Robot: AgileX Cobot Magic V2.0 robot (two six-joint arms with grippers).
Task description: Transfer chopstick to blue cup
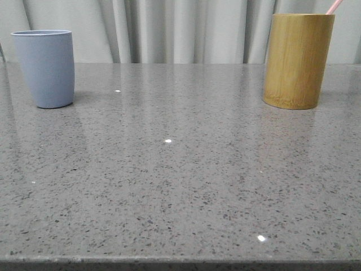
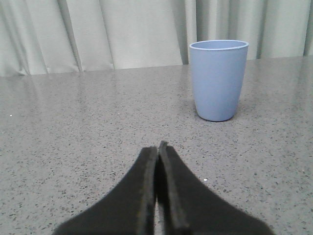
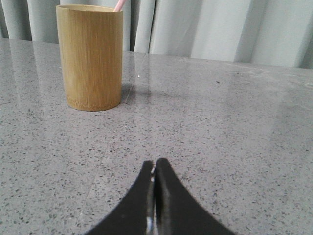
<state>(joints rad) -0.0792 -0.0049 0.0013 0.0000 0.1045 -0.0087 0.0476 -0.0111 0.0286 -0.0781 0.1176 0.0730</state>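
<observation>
Chopstick is stood in the bamboo holder, well apart from the blue cup; only its tip is seen. Left gripper and right gripper fingers are pressed together, empty. Risk: holder probably tipped if the stick is pulled sideways.

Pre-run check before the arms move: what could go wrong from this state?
1. The chopstick shows just a short pink tip above the bamboo holder, leaning at its rim, so there is little to grip and a pinch may slip.
2. Both the right end effector and the left end effector are shut; the right must open before reaching in.
3. The blue cup stands on the far left of the table, so a long carry or handover could drop the stick.
</observation>
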